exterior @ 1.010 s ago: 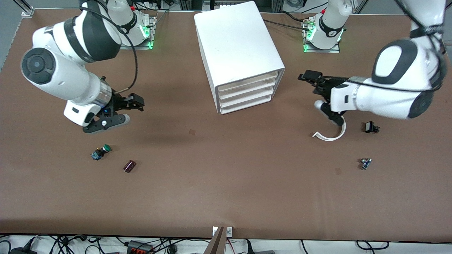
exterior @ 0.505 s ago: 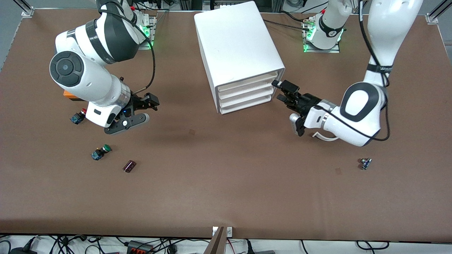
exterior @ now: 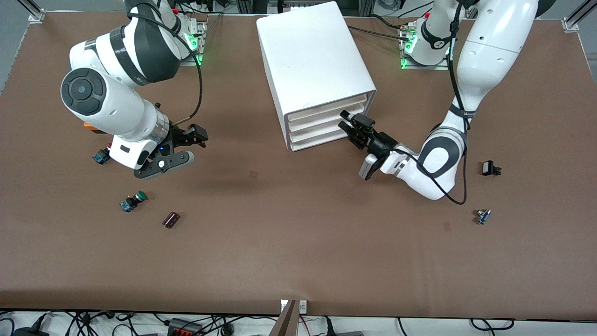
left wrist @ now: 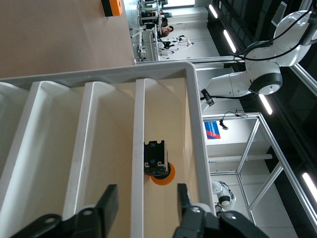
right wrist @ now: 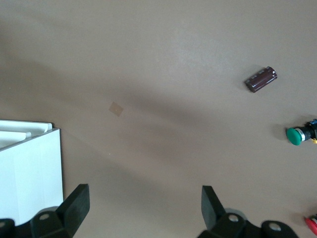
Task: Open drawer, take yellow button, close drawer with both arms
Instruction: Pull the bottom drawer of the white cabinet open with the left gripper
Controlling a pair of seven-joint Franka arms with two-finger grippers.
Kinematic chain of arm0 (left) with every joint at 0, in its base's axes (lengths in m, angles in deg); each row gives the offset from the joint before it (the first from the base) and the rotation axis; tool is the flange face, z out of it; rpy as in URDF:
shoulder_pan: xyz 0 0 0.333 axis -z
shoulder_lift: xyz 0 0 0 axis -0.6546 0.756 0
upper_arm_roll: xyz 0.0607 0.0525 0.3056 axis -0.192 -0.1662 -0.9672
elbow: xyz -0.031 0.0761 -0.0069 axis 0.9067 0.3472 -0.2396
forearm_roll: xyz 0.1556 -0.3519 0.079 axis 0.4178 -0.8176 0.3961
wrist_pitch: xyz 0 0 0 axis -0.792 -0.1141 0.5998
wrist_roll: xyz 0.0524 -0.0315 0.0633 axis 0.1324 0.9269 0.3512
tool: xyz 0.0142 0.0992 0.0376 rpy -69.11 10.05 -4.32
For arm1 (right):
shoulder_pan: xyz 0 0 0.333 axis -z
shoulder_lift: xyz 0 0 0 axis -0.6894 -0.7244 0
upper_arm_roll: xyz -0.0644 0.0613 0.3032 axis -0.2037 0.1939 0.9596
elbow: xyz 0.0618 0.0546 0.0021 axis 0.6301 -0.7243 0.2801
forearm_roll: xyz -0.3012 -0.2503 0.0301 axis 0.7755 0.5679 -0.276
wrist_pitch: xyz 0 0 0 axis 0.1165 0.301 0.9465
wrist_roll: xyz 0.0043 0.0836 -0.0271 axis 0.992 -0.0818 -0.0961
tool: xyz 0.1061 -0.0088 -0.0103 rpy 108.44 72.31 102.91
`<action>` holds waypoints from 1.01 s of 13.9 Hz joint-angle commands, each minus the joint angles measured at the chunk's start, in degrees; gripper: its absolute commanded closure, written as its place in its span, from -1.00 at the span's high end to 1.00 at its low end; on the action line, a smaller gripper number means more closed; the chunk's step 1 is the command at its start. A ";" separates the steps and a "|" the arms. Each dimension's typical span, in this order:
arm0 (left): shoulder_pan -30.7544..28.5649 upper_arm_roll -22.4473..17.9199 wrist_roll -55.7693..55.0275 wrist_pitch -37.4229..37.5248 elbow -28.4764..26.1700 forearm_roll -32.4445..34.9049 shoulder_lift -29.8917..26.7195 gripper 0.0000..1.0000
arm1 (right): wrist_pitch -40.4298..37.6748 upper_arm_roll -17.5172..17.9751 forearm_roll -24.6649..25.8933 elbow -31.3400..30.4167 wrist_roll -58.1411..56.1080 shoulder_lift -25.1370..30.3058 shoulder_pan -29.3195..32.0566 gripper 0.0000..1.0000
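The white drawer cabinet stands at the middle of the table near the bases, its four drawers shut in the front view. My left gripper is open at the drawer fronts. In the left wrist view its jaws straddle a white drawer front edge. The yellow-orange button lies inside a drawer compartment just past that edge. My right gripper is open and empty above the table toward the right arm's end; the right wrist view shows bare table between its fingers.
A green-capped button, a dark red cylinder, a red-capped button and an orange block lie near the right arm. A black part and a small blue part lie toward the left arm's end.
My left arm has swung in and brought its open gripper up to the drawer fronts. My right gripper moved toward the cabinet, then held almost still.
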 commanded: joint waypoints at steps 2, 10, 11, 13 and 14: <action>1.15 0.13 1.21 1.25 -4.55 -1.36 -1.06 -0.05 | -0.27 -0.31 -0.82 2.34 -0.86 -1.62 0.43 1.00; 1.15 1.62 1.74 1.25 -9.22 -1.27 -1.67 -0.76 | -0.27 -0.40 -0.73 4.01 -0.16 -2.15 0.17 1.00; 1.06 1.53 1.74 1.16 -8.87 -1.27 -1.67 -0.89 | -0.27 -0.40 -0.73 4.54 -0.24 -2.50 0.08 1.00; 0.54 1.27 1.22 1.16 -7.39 -1.01 -1.67 -0.96 | -0.27 -0.31 -0.82 6.64 -0.59 -3.64 0.08 1.00; 0.19 1.01 0.86 1.16 -5.98 -0.57 -1.59 -0.97 | -0.27 -0.13 -0.82 8.04 -0.59 -4.34 0.08 1.00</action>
